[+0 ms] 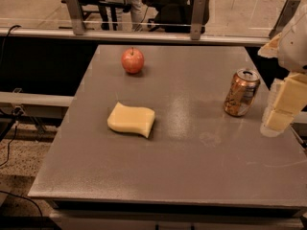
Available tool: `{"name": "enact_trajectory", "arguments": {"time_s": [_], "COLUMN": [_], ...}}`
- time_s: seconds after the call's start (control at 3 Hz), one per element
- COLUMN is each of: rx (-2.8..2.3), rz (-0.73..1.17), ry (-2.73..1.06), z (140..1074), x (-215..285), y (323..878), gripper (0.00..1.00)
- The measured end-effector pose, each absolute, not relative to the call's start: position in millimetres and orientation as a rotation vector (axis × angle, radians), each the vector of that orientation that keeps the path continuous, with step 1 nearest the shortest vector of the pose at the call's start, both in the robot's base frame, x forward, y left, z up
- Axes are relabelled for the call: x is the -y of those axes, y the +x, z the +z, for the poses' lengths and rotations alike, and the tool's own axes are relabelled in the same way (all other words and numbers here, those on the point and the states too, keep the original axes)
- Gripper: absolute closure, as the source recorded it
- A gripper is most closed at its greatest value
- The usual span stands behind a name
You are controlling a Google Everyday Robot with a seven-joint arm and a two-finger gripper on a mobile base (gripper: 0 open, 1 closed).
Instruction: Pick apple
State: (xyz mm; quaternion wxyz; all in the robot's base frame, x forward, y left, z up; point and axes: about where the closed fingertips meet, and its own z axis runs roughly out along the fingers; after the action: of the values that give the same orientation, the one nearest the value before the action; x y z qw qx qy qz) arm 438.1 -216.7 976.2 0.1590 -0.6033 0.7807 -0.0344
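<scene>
Camera view, as I see it from my station, looks down across the flat grey rectangular bench (192, 176) from above its near edge. The small round red apple (132, 60), with yellowish patches and a short stem, sits upright on the bench close to the far edge, toward the far-left corner. Closer to me, left of the bench's middle, lies a pale yellow foam sponge (131, 120) with wavy sides, flat on its broad face and well apart from the apple. Near the right edge stands a copper-coloured metal soda can (241, 93), upright, with its pull-tab top showing.

My cream-white blocky gripper (277, 121) hangs at the right edge of the bench, just beside the can on its right and apart from it, and well away from the apple, which lies diagonally across the bench. The white arm (295, 37) enters from the upper right of the view and runs downward, so the gripper points down toward the bench surface, its lower end just above the right edge. The gripper is fully open, though the side of the view cuts part of it off.

Beyond the far edge runs a grey metal rail (144, 34) with upright posts, and dark cables (10, 128) trail over the floor past the left edge.
</scene>
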Motion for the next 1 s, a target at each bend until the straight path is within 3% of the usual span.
{"name": "enact_trajectory", "arguments": {"time_s": [0.33, 1.0], "rx": [-2.232, -2.123], "rz": [-0.098, 0.031], "ry": [-1.725, -1.632], "z": [976, 978], "x": [217, 185], "y": [438, 540], "gripper": [0.0, 0.0]}}
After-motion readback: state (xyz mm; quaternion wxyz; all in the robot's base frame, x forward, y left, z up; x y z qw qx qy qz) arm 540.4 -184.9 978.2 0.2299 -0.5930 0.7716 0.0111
